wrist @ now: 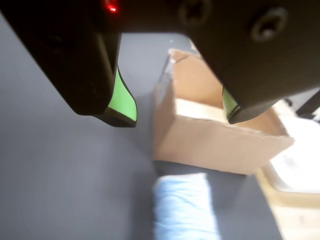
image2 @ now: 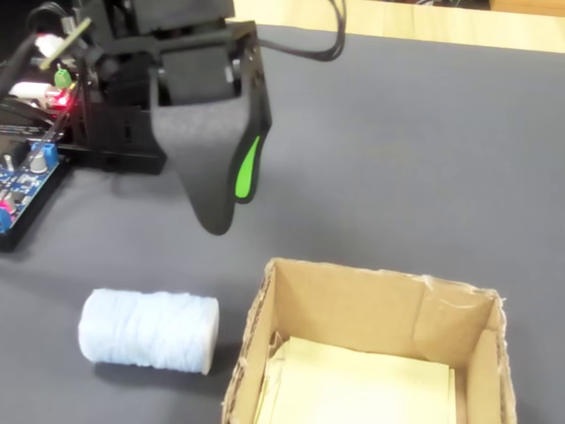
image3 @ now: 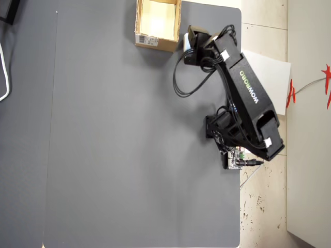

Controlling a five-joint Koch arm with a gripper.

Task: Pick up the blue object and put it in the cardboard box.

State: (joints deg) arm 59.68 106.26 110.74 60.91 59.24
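Dark grey matting [image2: 424, 132] covers the desk, with pale wood showing past its far edge in the fixed view.

The gripper [wrist: 180, 117] hangs above the mat with its jaws spread wide and nothing between them; the green pads [wrist: 122, 102] face each other across a clear gap in the wrist view. In the fixed view only one jaw shows fully, pointing down at bare mat.

Just below and ahead of the fingertips lies the roll [image2: 148, 330], a pale blue, soft-looking cylinder on its side, untouched. In the wrist view it sits at the bottom of the frame [wrist: 184, 210], close to the near wall of the box [wrist: 220, 140]. The fixed view shows it just beside the box's left wall [image2: 256, 336], apart from it by a narrow strip of mat. The box stands open-topped with a pale yellowish floor; from overhead it sits at the mat's top edge [image3: 155, 40], a little right of centre.

The step in hand looks like the approach: nothing is grasped yet. Next the jaws likely need to come down over the roll, straddling its curved sides, without nudging it or clipping the box wall so close by.
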